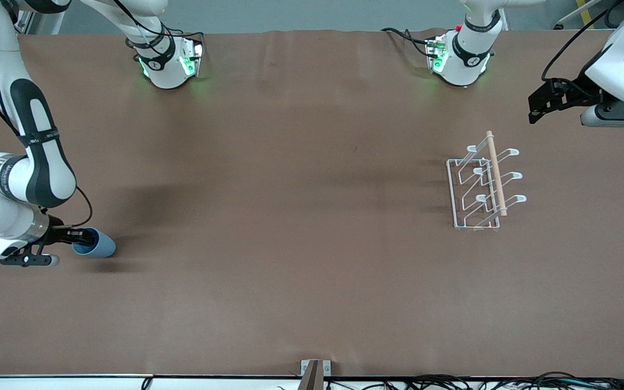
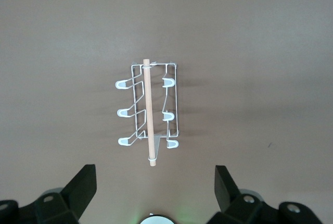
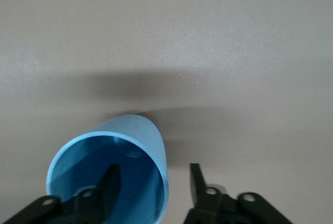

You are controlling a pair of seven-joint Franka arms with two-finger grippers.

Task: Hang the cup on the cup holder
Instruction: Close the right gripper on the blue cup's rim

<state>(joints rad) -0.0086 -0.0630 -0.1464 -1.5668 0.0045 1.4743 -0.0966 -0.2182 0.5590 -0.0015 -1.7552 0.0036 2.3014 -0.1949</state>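
Note:
The light-blue cup [image 1: 98,245] stands upright on the brown table near the right arm's end, its mouth facing my right gripper [image 1: 73,247]. In the right wrist view the cup [image 3: 140,135] shows its darker blue inside. My right gripper [image 3: 153,179] is open: one finger is inside the cup's mouth, the other outside, and the wall between them is not pinched. The white wire cup holder [image 1: 482,184] with its wooden rod [image 1: 496,173] stands toward the left arm's end. My left gripper [image 1: 556,111] is open and empty in the air beside the holder [image 2: 148,109].
Both arm bases [image 1: 168,59] [image 1: 461,57] stand at the table's edge farthest from the front camera. A small metal bracket [image 1: 314,371] and cables lie along the edge nearest it. The brown table [image 1: 290,216] is bare between cup and holder.

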